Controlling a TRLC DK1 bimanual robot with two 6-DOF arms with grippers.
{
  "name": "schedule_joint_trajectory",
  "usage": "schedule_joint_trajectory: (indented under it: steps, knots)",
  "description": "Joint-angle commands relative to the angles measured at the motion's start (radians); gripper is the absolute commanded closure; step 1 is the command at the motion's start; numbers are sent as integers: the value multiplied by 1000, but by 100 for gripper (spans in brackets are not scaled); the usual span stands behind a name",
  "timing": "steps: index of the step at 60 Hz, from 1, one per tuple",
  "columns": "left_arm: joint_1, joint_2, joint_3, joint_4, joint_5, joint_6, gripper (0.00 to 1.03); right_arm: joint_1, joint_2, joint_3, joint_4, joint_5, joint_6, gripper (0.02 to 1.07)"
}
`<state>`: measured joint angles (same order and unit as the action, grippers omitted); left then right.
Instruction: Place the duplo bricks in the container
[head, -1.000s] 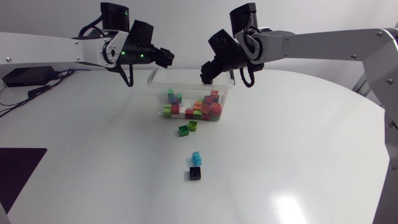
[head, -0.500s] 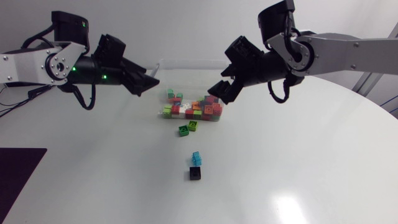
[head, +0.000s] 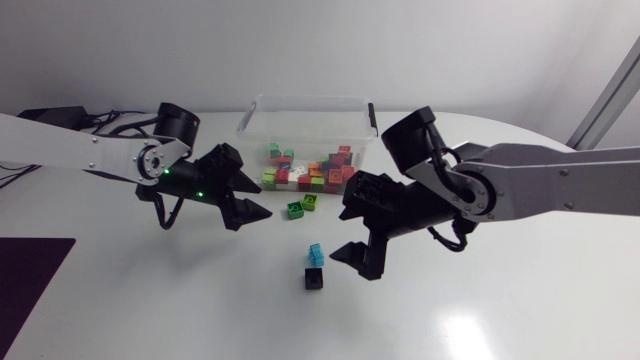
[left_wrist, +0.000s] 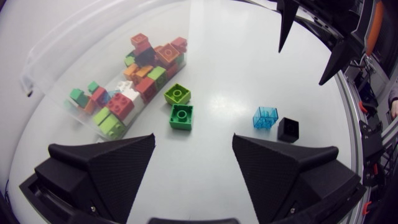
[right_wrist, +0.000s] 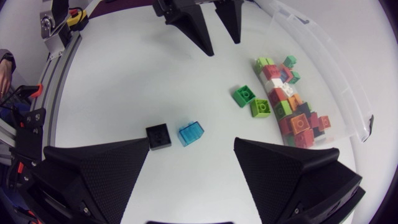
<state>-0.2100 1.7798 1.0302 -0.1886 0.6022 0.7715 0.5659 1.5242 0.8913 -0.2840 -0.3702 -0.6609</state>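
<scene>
Head view: the container (head: 305, 99) is seen at 12 o'clock on the surface (head: 520, 290), with many bricks already inside. Four lie outside. A green brick (head: 295, 210) and a lime brick (head: 310, 202) sit just beside its near wall at 6 o'clock. Farther along that line, a blue brick (head: 316, 253) lies just beside a black brick (head: 314, 279). The left hand (head: 250, 217) is placed at 9 o'clock of the green pair, the right hand (head: 345, 240) at 3 o'clock of the blue brick. Both are spread wide and empty.

Left wrist view: nothing is held between the fingers. The green brick (left_wrist: 181, 116) lies straight ahead at 12 o'clock, the lime brick (left_wrist: 177, 94) just beyond it.

Right wrist view: the fingers are parted around nothing. The blue brick (right_wrist: 191, 133) and black brick (right_wrist: 159, 135) lie just ahead, at about 12 and 11 o'clock.

The picking step appears to be in hand. Each hand would next need to be lowered over its nearest brick and closed across two sides, and the brick then carried over the rim.
</scene>
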Motion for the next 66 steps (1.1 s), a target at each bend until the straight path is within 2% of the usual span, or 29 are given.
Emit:
schedule_joint_trajectory:
  steps: [1, 23, 42, 66]
  knots:
    - [-31, 72, 2, 6, 13, 54, 17, 20, -12, -37, -4, -3, -39, 9]
    - [-83, 248, 97, 100, -9, 60, 17, 91, 116, -43, -7, 4, -69, 9]
    - [-95, 352, 228, 98, -7, 58, 17, 123, 235, -9, -17, 5, -85, 9]
    - [-103, 391, 281, 101, -5, 66, 17, 94, 330, 98, -30, 7, -115, 9]
